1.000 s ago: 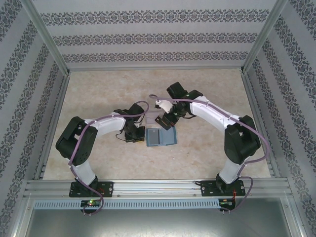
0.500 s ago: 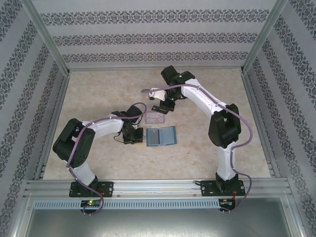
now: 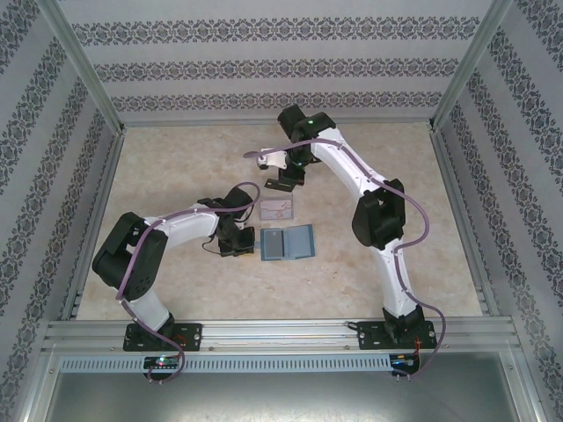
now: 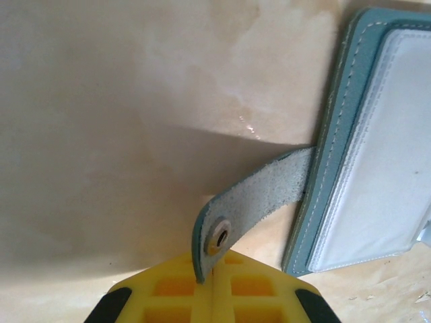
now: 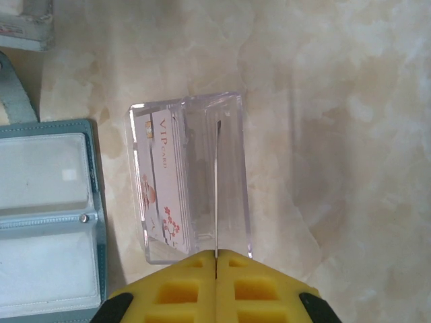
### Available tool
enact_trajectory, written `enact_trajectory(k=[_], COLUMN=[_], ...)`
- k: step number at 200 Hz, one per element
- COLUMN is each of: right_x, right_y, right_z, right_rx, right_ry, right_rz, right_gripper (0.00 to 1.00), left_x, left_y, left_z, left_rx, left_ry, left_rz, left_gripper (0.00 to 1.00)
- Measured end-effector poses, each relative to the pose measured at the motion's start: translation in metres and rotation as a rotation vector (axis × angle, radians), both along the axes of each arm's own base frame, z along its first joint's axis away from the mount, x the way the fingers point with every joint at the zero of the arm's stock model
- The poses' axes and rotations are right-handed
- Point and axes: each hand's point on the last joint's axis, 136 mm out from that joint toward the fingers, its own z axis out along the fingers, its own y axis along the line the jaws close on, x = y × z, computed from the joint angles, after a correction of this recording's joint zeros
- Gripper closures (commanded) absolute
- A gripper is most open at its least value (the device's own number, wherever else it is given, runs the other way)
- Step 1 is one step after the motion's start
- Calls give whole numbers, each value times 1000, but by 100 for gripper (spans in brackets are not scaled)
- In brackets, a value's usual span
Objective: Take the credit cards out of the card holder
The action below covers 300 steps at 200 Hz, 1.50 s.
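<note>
Mid-table, a little toward the near edge: the card holder [image 3: 287, 243] lies open and flat, teal outside, with cloudy clear pockets inside. Whether anything sits in those pockets is not legible.

Left gripper [image 4: 212, 279]: yellow pads pressed together on the tip of the holder's strap [image 4: 259, 195], which lifts and curls it off the table [image 3: 176, 176]. The snap stud [image 4: 220, 236] is just clear of the pads. The left wrist view cuts the holder off at its right side.

Clear tray [image 3: 277, 209]: just beyond the holder toward the far edge, close but apart. Pale credit cards [image 5: 161, 188] lie against its near wall, "VIP" print and red flower marks on the top one. The count in the stack is hard to make out.

Right gripper [image 5: 215, 259]: on the far side of the tray, pads closed with no gap. A thin edge-on line runs from between them across the tray. Cannot tell if it is a pinched card or part of the tray. A grey object in the top left corner of the right wrist view is cut off and unidentifiable.
</note>
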Motion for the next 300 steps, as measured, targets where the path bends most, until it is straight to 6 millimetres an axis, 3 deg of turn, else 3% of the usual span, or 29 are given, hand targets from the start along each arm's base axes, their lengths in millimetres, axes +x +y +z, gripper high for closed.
enact_trajectory(k=[143, 192, 210, 234, 300], right_x=[-10, -13, -12, -5, 17], right_y=[3, 3, 5, 3, 0], right_z=[-42, -39, -37, -40, -41], right_rx=[-67, -69, -70, -91, -126], right_ry=[105, 109, 106, 82, -7], right_rz=[54, 59, 62, 45, -5], right_gripper=[100, 93, 83, 77, 73], left_x=[-1, -1, -1, -1, -1], left_y=[0, 0, 0, 0, 0], left_z=[-1, 0, 0, 0, -1], left_rx=[1, 1, 1, 1, 1], left_ry=[3, 3, 3, 3, 3], left_rz=[4, 4, 4, 4, 3], left_gripper=[100, 100, 100, 100, 100])
